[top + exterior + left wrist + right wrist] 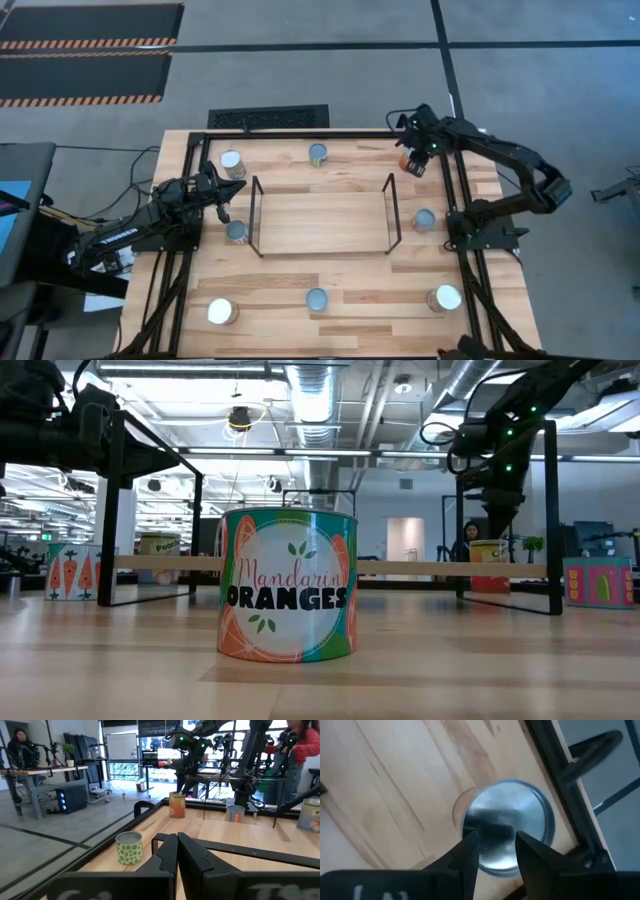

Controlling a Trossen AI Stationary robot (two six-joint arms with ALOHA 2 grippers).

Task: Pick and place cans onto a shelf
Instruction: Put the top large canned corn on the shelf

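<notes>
Overhead first: R gripper [413,158] poised over orange-label can [412,168] at far right corner of table [330,275], just beside the black frame rail. Shelf [390,215] mid-table, nothing on it, so no can placed yet. Other cans dotted round it; L gripper [222,195] parked at left side near shelf's left end. Low view: Mandarin Oranges can [288,585] fills foreground, upright; far back at right, orange-label can [487,552] stands on the wood directly under R gripper [490,525]. L wrist view: L gripper [177,842] w/ fingers pressed together, pinching nothing; green-spotted can [129,848] close ahead, orange-label can [177,804] farther off beneath the other arm. R wrist view: looking straight down on silvery lid of orange-label can [507,820]; R gripper [495,840] w/ fingers spread, a clear gap between, not clamped on anything. Handling, as a guess: rigid metal wall, won't crush; prob. some weight if full; glossy label likely slick. Best hold across the side wall approx. mid-height, centred on the diameter, below the lid rim, kept upright.
</notes>
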